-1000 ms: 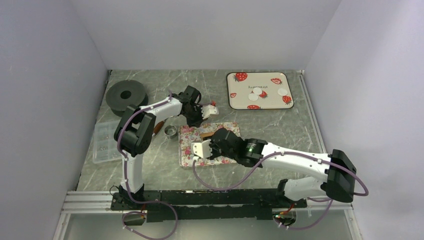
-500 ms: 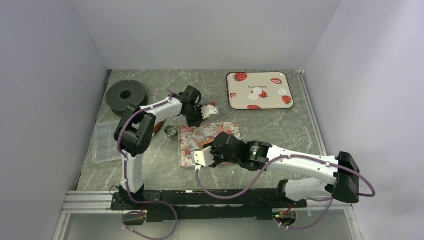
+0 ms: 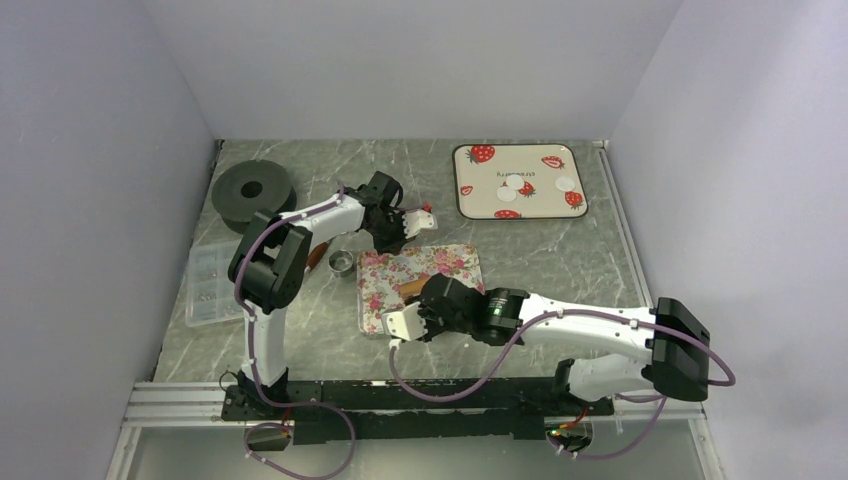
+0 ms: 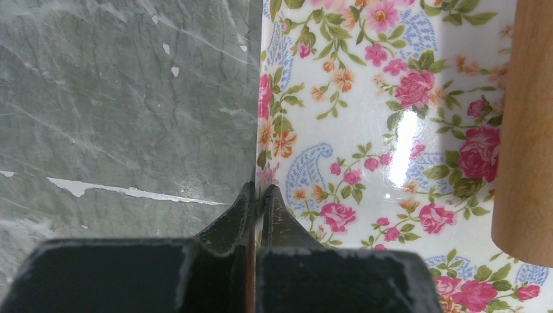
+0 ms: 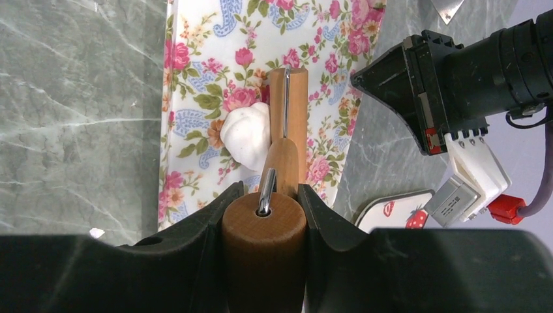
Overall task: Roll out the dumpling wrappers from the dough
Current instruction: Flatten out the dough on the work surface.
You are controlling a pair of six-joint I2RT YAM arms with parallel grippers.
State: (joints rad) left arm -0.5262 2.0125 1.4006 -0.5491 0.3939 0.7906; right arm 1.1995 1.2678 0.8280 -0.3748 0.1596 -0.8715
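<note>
Toward the floral mat's (image 3: 440, 262) lower edge, the rolling pin (image 5: 287, 104) has been drawn back by the right end effector (image 3: 402, 322) clamped on it, and the dough (image 5: 246, 138) is judged still too lumpy. The mat's edge is pinched by the closed left end effector (image 4: 255, 195). Finished dumpling wrappers (image 3: 516, 184) lie on the upper-right tray (image 3: 545, 196).

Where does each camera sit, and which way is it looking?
Top external: above and behind, looking down on the table; both arms show.
Left wrist: looks down past the shut left gripper at the edge of the floral mat.
Right wrist: looks along the rolling pin in the right gripper toward the dough.
Shared: both wrist views show mat and pin.
</note>
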